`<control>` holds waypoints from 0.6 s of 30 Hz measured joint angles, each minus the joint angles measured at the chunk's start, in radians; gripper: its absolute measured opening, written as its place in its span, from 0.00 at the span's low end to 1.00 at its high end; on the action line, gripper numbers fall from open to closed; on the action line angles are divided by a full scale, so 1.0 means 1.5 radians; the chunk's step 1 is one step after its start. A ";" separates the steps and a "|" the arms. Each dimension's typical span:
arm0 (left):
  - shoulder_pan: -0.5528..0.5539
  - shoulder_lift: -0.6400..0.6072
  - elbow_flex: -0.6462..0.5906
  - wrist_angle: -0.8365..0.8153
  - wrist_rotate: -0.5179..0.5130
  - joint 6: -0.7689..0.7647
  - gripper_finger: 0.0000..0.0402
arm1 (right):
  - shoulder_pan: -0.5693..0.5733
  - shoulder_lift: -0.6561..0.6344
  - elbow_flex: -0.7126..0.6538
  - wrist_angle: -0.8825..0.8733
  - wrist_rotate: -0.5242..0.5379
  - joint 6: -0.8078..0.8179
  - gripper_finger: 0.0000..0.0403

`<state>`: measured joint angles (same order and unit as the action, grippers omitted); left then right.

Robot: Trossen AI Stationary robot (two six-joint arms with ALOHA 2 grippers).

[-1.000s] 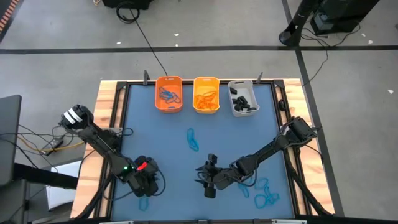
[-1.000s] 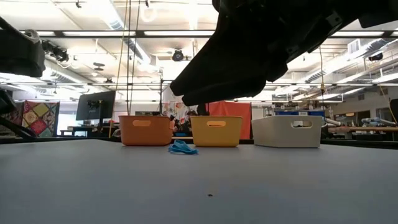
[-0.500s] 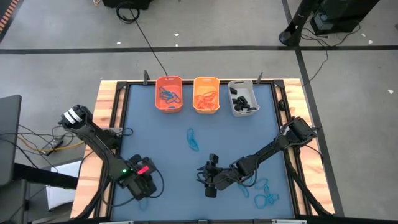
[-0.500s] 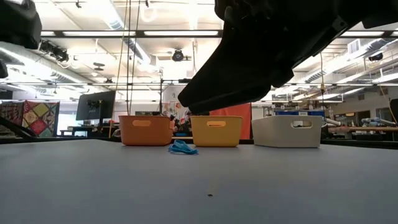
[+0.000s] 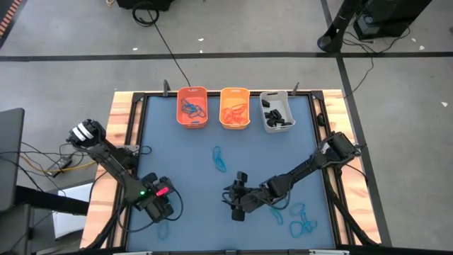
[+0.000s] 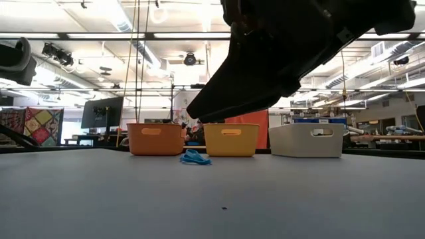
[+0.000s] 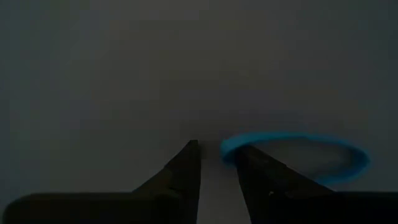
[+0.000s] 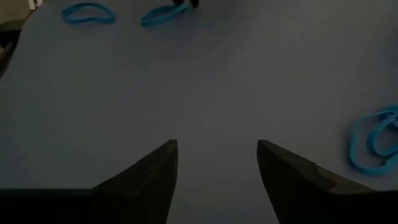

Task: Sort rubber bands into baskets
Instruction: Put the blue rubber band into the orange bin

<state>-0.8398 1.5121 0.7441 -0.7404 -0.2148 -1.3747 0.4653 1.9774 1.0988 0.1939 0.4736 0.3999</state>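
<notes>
Low over the desk's [image 5: 191, 156] near-left corner, the left end effector [image 7: 216, 163] has its narrowly parted fingers set around the rim of a blue rubber band [image 7: 297, 151], apparently to pinch it for the orange basket [image 5: 192, 107] that holds other blue bands. It has shifted slightly since a second ago and narrowed. The right end effector [image 8: 216, 158] waits mid-desk, spread and empty.

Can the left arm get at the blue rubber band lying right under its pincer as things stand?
Probably yes. The left pincer sits low over the blue mat, its fingers narrowly parted, with one end of the blue rubber band at a fingertip. Nothing lies between them, and the right pincer is well apart.
</notes>
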 joint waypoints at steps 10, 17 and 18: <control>0.005 -0.003 -0.026 0.046 -0.011 0.035 0.20 | -0.012 0.000 0.000 -0.006 0.000 -0.007 0.57; 0.033 -0.011 -0.025 0.045 -0.024 0.097 0.02 | -0.024 0.000 0.000 -0.007 0.000 -0.012 0.54; 0.038 -0.014 -0.026 0.042 -0.029 0.110 0.02 | -0.026 0.000 0.000 -0.008 -0.002 -0.012 0.54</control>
<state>-0.7822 1.4917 0.7049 -0.6781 -0.2581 -1.2092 0.4269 1.9774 1.0988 0.1816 0.4711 0.3813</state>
